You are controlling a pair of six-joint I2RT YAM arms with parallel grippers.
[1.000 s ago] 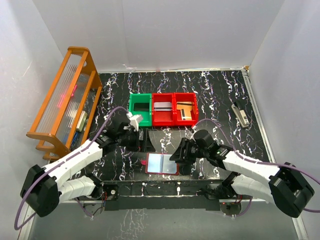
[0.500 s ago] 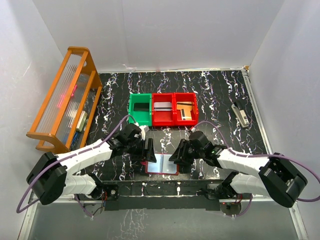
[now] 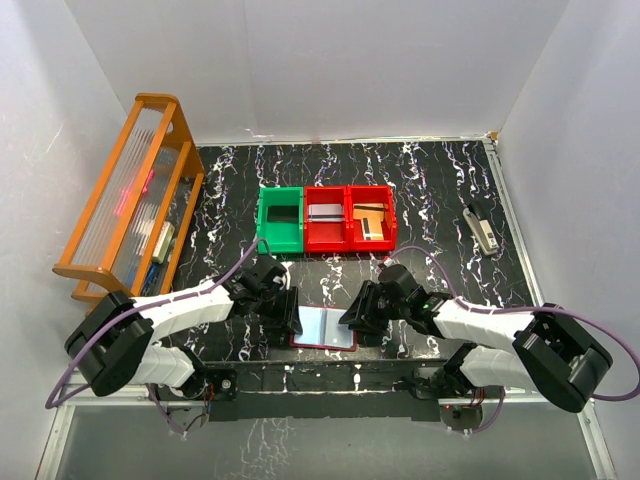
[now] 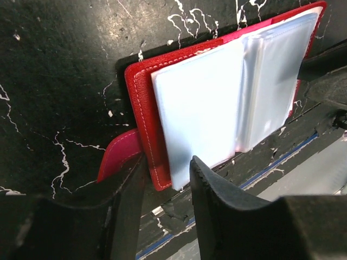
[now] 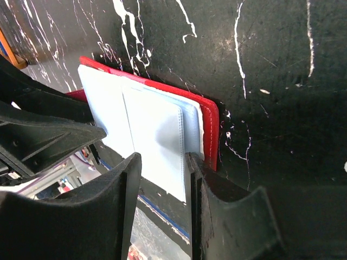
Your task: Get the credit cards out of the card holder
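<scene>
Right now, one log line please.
card holder: open flat | left tool: jaws apart at left edge | right tool: jaws apart at right edge | credit cards: still in card holder

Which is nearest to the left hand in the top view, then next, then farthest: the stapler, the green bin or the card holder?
Measured from the left hand:
1. card holder, right beside it at the table's near edge.
2. green bin, farther back, at mid-table.
3. stapler, far over on the right side.
</scene>
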